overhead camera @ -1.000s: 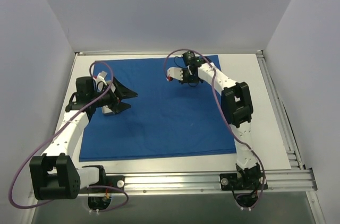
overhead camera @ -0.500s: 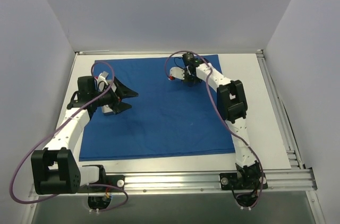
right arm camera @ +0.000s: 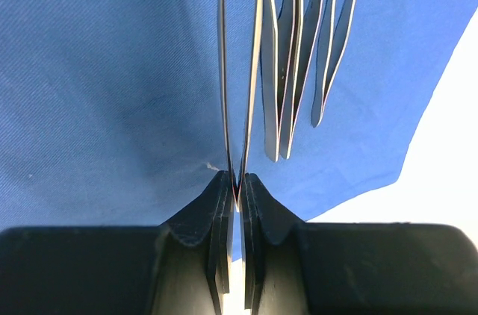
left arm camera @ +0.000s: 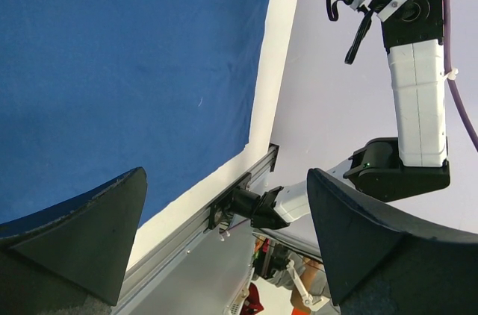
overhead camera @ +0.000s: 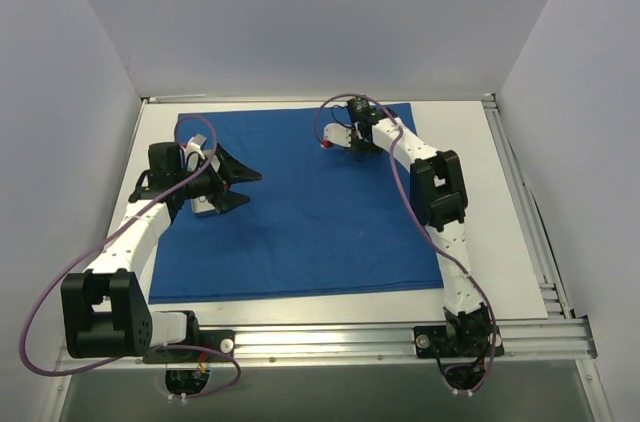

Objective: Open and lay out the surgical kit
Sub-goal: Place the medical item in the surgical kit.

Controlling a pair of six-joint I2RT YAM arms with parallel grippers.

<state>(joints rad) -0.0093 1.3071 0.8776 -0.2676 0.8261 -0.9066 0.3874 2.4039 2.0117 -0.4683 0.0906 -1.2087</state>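
Pale walls closed in a white bench (overhead camera: 500, 202) in the top external view, and the royal-blue cloth (overhead camera: 300, 222) lay spread flat across it. The left pincer (overhead camera: 250, 188) hung over the cloth's left part with its jaws spread wide and nothing between them. The right pincer (overhead camera: 345, 145) sat low over the cloth near its far edge — too small there to read its jaws.

From the left wrist, the left pincer (left arm camera: 224, 214) gaped wide and empty. The cloth (left arm camera: 127, 54) stretched out beyond its fingers (left arm camera: 82, 233), with a strip of bench (left arm camera: 272, 61) and an aluminium rail (left arm camera: 187, 236) past the cloth's edge, and the right arm (left arm camera: 416, 106) further off.

From the right wrist, the right pincer (right arm camera: 237, 181) was pinched narrow on a thin metal instrument (right arm camera: 222, 69) — two slim blades running straight ahead of the fingertips over the cloth (right arm camera: 112, 69). Just to the right of it, three more instruments (right arm camera: 287, 54) lay side by side on the cloth, with bench (right arm camera: 441, 158) showing beyond the cloth's corner.
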